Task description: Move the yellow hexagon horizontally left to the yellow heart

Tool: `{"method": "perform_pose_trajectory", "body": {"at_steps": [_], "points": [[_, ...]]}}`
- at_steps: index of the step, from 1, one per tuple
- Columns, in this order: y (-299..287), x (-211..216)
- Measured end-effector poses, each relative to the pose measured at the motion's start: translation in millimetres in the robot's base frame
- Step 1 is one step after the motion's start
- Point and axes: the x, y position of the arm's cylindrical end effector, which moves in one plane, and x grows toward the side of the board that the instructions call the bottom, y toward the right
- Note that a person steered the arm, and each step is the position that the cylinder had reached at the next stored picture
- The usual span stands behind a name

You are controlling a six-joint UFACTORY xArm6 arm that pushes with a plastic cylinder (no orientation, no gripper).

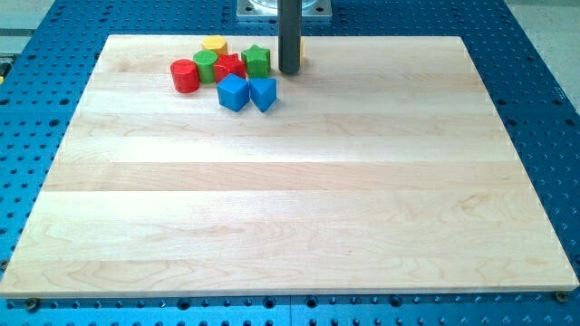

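Observation:
My dark rod comes down from the view's top, and its tip (289,71) rests on the board near the top edge. A yellow block (301,54) is almost wholly hidden behind the rod. Only a sliver shows on the rod's right side, so I cannot make out its shape. A second yellow block (214,43) sits further left at the top of a cluster of blocks, partly behind a green cylinder (206,65). Its shape is also unclear. My tip stands just right of a green star (257,61).
The cluster also holds a red cylinder (185,75), a red star (230,67), a blue cube (233,91) and a blue triangular block (263,93). The wooden board (290,208) lies on a blue perforated table (544,81).

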Motion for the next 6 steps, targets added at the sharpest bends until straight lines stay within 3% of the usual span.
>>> {"method": "perform_pose_trajectory", "body": {"at_steps": [2, 3, 4, 6], "points": [[-61.8, 34.4], [-32.3, 46.4], [-24.6, 6.5], [-113.0, 27.9]]}}
